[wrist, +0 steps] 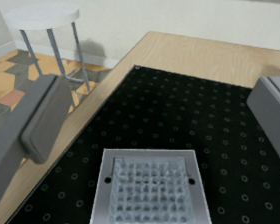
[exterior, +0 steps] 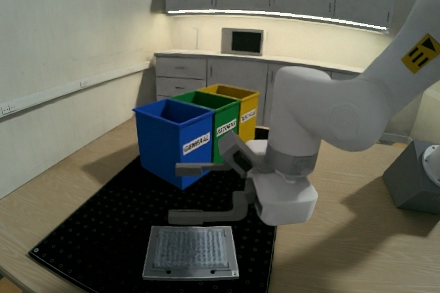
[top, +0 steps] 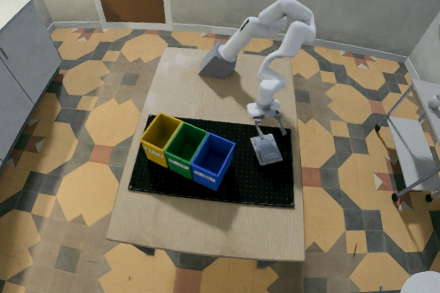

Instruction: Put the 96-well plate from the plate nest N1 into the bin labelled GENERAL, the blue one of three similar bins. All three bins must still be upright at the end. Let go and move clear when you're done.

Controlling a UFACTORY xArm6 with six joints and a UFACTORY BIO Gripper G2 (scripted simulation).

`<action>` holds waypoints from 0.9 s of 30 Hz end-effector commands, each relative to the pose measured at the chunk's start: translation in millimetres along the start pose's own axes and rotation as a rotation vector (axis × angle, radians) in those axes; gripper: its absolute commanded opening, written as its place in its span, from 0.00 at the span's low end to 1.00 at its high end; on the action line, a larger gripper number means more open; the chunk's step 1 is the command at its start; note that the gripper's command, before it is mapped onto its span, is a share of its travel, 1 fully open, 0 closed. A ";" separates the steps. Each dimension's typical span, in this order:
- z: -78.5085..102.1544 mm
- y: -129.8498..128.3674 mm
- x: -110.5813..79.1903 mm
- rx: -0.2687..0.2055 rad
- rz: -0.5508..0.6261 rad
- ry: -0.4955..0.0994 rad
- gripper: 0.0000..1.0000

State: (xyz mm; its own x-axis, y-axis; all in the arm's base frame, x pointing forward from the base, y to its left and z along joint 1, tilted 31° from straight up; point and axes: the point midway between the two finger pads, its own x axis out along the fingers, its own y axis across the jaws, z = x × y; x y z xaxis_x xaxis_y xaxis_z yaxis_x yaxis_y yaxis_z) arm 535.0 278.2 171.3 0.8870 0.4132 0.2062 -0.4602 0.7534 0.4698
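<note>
The clear 96-well plate (top: 268, 149) (exterior: 190, 248) (wrist: 151, 192) lies flat in the grey plate nest (exterior: 190, 274) (wrist: 105, 170) on the black mat. My gripper (top: 273, 136) (exterior: 175, 193) (wrist: 158, 117) is open with nothing between its fingers. It is above and just behind the plate, on the arm's base side, with its fingers reaching forward and spread wide. The blue bin (top: 206, 173) (exterior: 160, 143), labelled GENERAL in the exterior view, stands upright.
The green bin (top: 179, 164) (exterior: 227, 113) stands upright against the blue bin, and the yellow bin (top: 156, 155) (exterior: 247, 128) stands upright beyond it. All three are on the black mat (top: 260, 190) (exterior: 115, 213) (wrist: 156, 110). A white stool (wrist: 43, 16) stands beyond the table.
</note>
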 end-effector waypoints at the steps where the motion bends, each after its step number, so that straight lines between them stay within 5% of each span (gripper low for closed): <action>1: -5.3 0.2 1.3 0.000 0.001 -0.004 0.37; 27: -43.7 0.2 1.3 0.000 0.001 -0.004 0.37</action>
State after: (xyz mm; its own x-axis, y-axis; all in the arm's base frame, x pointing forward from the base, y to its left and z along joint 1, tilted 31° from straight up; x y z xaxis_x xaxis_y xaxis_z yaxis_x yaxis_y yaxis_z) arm 533.6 297.9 138.4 0.8870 0.4131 0.2065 -0.4602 0.7533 0.4698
